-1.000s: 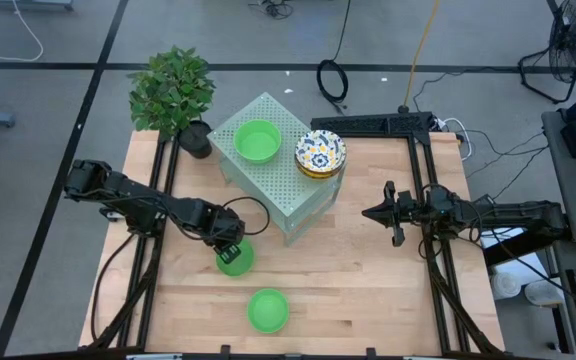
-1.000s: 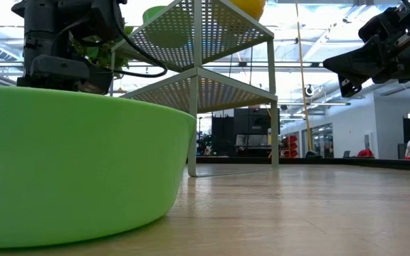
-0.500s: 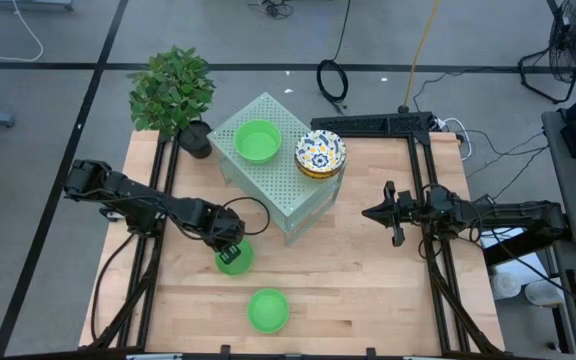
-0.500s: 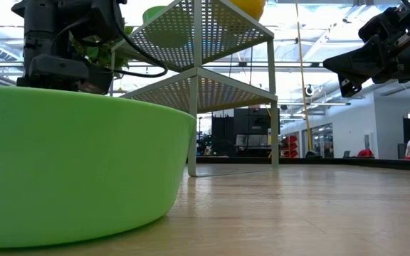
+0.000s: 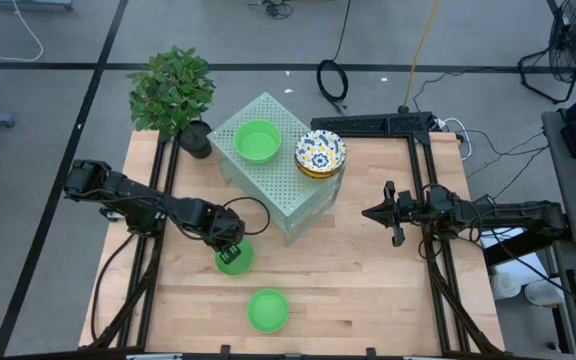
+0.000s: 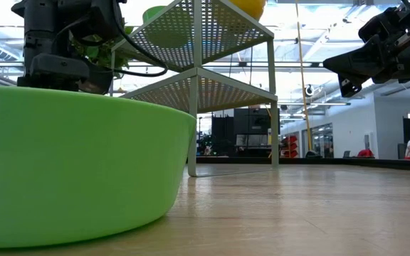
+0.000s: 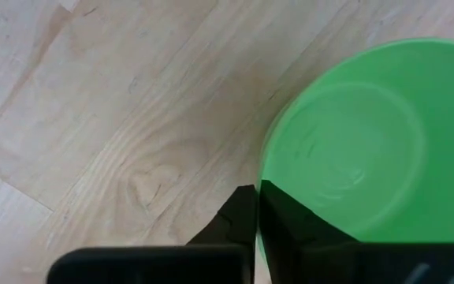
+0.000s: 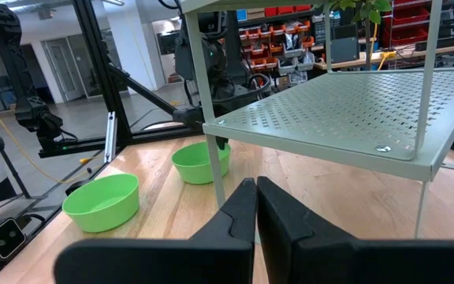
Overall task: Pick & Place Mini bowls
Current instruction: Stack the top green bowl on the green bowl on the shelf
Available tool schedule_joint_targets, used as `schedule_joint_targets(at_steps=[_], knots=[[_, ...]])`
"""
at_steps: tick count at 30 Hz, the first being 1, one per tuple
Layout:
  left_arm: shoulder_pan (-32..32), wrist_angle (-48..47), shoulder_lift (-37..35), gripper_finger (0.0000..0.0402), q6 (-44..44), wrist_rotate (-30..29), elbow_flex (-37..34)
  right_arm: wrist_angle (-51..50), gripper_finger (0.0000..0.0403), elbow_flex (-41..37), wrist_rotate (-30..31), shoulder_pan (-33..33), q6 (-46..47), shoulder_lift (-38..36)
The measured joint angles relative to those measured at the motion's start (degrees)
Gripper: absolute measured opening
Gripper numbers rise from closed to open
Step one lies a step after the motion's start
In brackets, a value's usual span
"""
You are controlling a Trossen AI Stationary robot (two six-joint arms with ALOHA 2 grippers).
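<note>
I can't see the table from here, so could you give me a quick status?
Left gripper shut on green bowl rim, bowl on table. Right gripper shut, empty, waiting. Nothing in the way.

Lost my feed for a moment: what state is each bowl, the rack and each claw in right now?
Left claw: shut on rim of plain green plastic bowl, which sits on the wooden table.
Second green bowl: upright on table, untouched.
Third green bowl: upright on pale green perforated metal rack.
Floral white bowls: stacked on rack.
Right claw: shut, empty, above table.
</note>
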Motion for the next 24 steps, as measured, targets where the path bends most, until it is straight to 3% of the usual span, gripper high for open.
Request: schedule_joint_targets(at_steps=[7,15,24], knots=[[-0.2,-0.2,-1.1,0.0009,0.1,0.1,0.4,0.0,0.0000,0.0,0.0,0.0,0.0,0.0],[-1.4,-2.4,-4.5,0.0010,4.2,0.7,6.4,0.0,0.0000,0.0,0.0,0.0,0.0,0.0],[-4.8,-8.5,-9.8,0.0009,10.7,-6.7,18.6,0.0,0.0000,0.0,0.0,0.0,0.0,0.0]])
